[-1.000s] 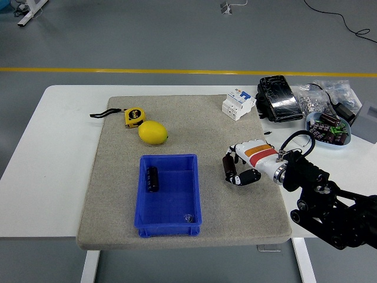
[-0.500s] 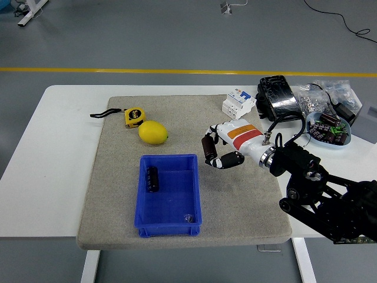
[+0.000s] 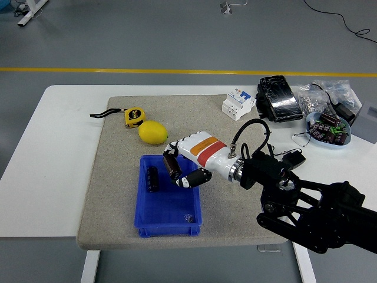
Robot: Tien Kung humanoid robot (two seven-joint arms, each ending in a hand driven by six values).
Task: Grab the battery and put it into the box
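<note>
A white bench (image 3: 41, 171) carries a grey felt mat (image 3: 118, 200) that covers most of its middle. Toward the far left corner of the mat lies a yellow tape measure with a black strap (image 3: 133, 116), and just beside it, nearer the bench's front edge, sits a yellow lemon (image 3: 153, 132).

In front of the lemon, near the bench's front edge, stands a blue rectangular plastic box (image 3: 169, 223). A dark cylindrical battery (image 3: 152, 178) lies on the box floor by its left wall, its long axis running from the front edge toward the far edge. A small shiny object rests in the box's front right corner; it is too small to identify.

Over the box's far right part hangs the robot's right hand, white with an orange band (image 3: 189, 159). Its fingers (image 3: 194, 178) are clamped on a second dark cylindrical battery (image 3: 173, 167), held above the box interior. This battery is held closer to level than upright, its long axis running from far left to front right. The black right arm (image 3: 306, 206) comes in from the bench's front right corner.

Along the far edge sits a white circuit breaker (image 3: 238, 104), then a black wrapped pack (image 3: 278, 99), clear bags of small parts (image 3: 321, 94), and a pale blue bowl of dark cylinders (image 3: 327, 131) by the right edge.
</note>
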